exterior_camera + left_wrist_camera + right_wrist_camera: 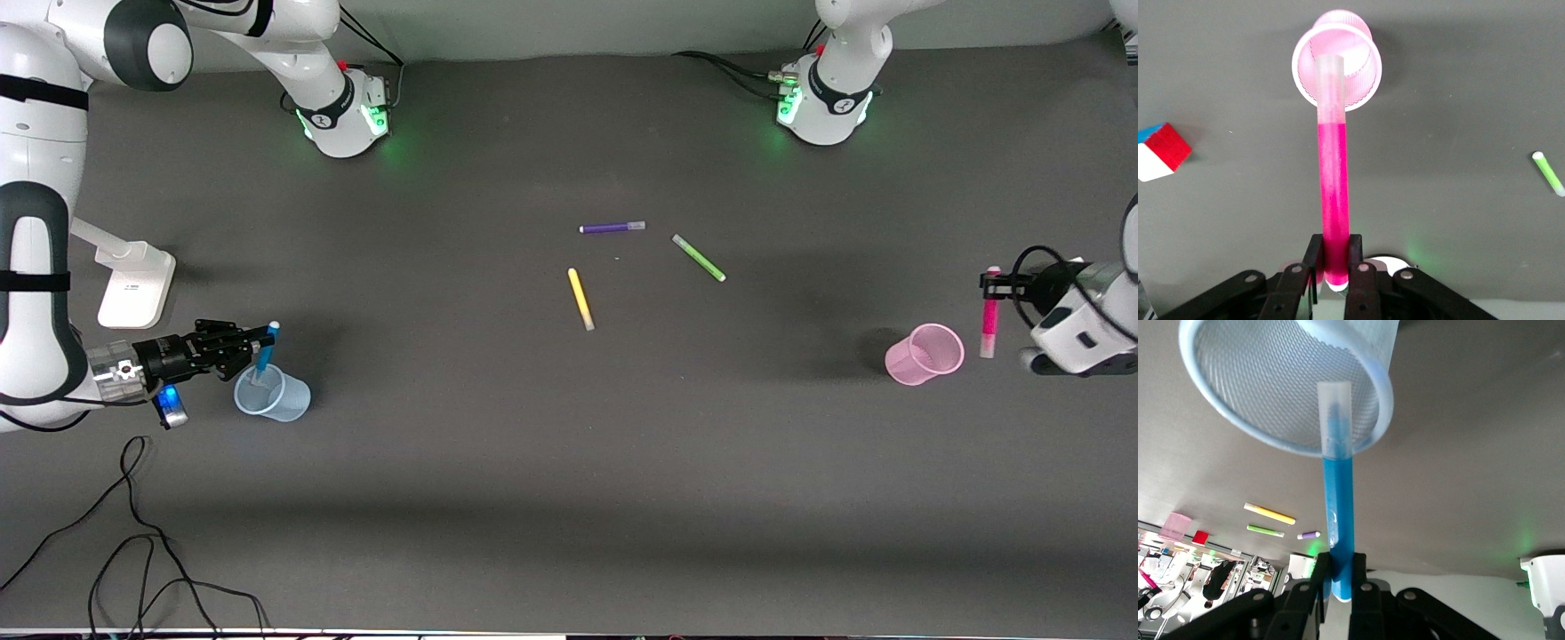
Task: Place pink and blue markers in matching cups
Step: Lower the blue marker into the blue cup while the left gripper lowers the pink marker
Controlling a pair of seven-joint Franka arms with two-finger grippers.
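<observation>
Right gripper (263,342) clamps the slim bright-blue felt-tip marker (264,356), pale cap end dipping into the translucent pale-blue plastic cup (276,396). Left gripper (994,283) clamps the slim magenta-pink felt-tip marker (989,320), hanging upright just beside the translucent pale-pink plastic cup (925,356).

A purple pen (612,228), green pen (699,258) and yellow pen (581,299) lie apart mid-surface (569,462); black cables (133,551) trail near the front camera.

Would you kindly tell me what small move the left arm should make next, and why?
Probably shift sideways until the pink marker hangs over the pink cup, then lower. The left gripper grips the marker upright beside the cup, not above its mouth; the right gripper's blue marker already dips into the blue cup.
</observation>
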